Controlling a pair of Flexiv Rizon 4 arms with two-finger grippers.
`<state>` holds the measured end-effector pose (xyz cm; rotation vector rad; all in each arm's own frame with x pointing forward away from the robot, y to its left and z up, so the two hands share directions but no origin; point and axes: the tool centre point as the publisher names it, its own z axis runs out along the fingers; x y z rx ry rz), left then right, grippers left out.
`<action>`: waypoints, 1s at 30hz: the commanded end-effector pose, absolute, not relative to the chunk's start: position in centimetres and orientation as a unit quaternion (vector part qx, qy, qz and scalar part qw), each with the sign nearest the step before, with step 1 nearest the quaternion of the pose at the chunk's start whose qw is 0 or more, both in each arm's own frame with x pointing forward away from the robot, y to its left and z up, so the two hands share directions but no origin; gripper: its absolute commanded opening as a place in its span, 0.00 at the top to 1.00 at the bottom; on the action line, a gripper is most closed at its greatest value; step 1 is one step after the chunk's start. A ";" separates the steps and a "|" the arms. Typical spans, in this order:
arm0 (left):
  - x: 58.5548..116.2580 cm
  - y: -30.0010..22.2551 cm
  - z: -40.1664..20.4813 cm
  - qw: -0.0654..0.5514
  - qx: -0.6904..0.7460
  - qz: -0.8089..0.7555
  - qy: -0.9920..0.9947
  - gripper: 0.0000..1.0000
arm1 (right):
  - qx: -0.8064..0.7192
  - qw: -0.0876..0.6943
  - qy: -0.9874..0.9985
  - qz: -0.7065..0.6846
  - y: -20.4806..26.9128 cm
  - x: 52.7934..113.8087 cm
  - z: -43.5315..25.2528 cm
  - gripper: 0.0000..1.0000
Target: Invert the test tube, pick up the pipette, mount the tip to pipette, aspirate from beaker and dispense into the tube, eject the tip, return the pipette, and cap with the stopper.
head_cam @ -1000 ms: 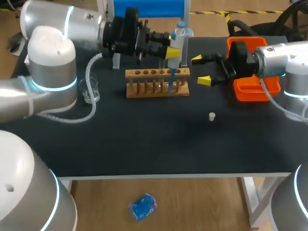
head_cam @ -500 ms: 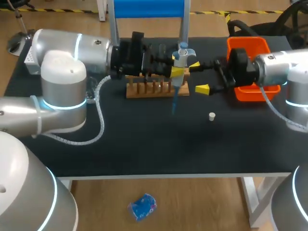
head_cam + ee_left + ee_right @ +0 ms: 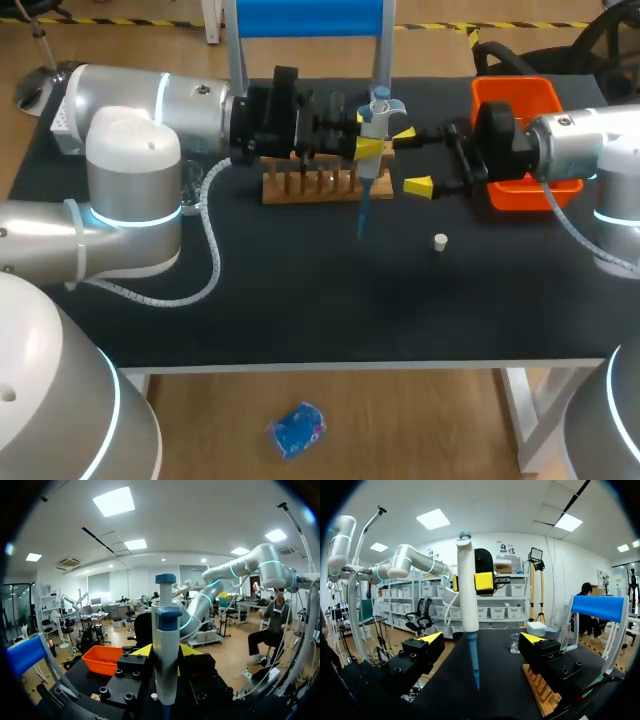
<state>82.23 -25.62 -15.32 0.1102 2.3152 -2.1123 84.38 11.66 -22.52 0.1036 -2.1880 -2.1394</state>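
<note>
Like our left wrist view, the right shows the upright pipette (image 3: 467, 590) with blue tip (image 3: 474, 662) pointing down, clenched by our left gripper (image 3: 372, 143); right gripper (image 3: 482, 639) released.

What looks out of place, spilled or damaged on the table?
I see nothing spilled or broken. The small white stopper lies loose on the table, apart from the wooden rack. The pipette is upright, and its blue tip is straight.
</note>
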 end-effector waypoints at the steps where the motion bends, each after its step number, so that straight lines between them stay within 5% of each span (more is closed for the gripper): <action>1: 82.6 -25.7 -16.2 0.011 0.024 -0.683 0.730 1.00 | 0.039 0.022 -0.722 -0.691 12.5 84.3 -22.5 0.00; 30: 84.1 -25.5 -17.6 0.027 0.002 -0.676 0.736 1.00 | 0.047 0.038 -0.699 -0.713 18.2 83.8 -23.0 0.00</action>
